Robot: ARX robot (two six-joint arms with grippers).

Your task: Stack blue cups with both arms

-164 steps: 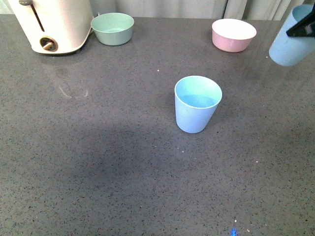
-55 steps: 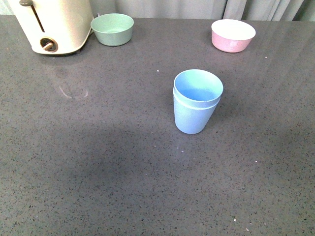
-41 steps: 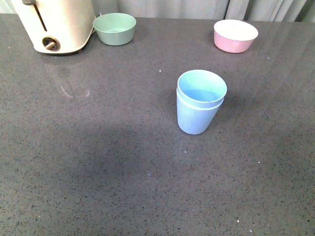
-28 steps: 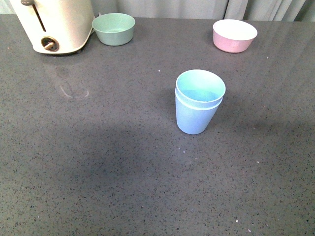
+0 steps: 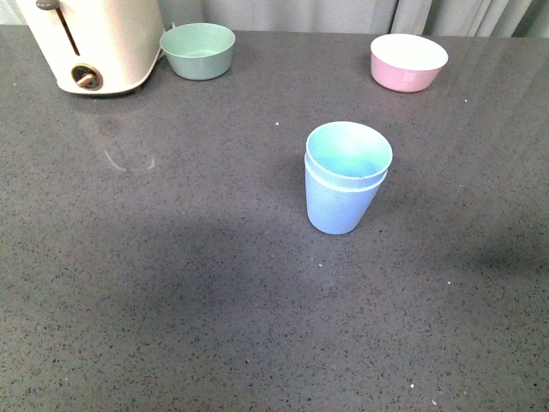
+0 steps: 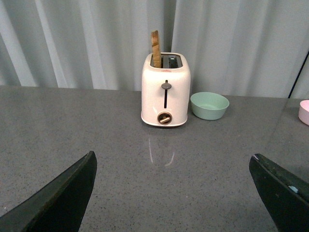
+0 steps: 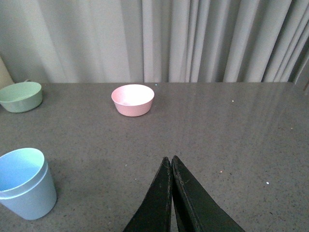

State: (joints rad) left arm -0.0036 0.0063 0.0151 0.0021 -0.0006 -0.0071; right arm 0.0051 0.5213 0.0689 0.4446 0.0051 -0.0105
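The two blue cups [image 5: 346,178] stand upright, one nested inside the other, in the middle of the grey table; the inner cup's rim sits a little above the outer one's. The stack also shows in the right wrist view [image 7: 25,183]. Neither arm is in the front view. My left gripper [image 6: 174,193] is open and empty, its fingers [image 6: 63,200] wide apart over bare table, facing the toaster. My right gripper [image 7: 171,160] is shut and empty, well to one side of the cup stack.
A cream toaster [image 5: 94,43] with a wooden piece in its slot [image 6: 155,48] stands at the back left. A mint-green bowl [image 5: 197,50] is beside it. A pink bowl [image 5: 407,62] is at the back right. Curtains hang behind the table.
Three seconds ago the right gripper held the second cup up at the right edge. Since one second ago the cups stand nested, the gripper is out of the front view, and nothing on the table has moved since.
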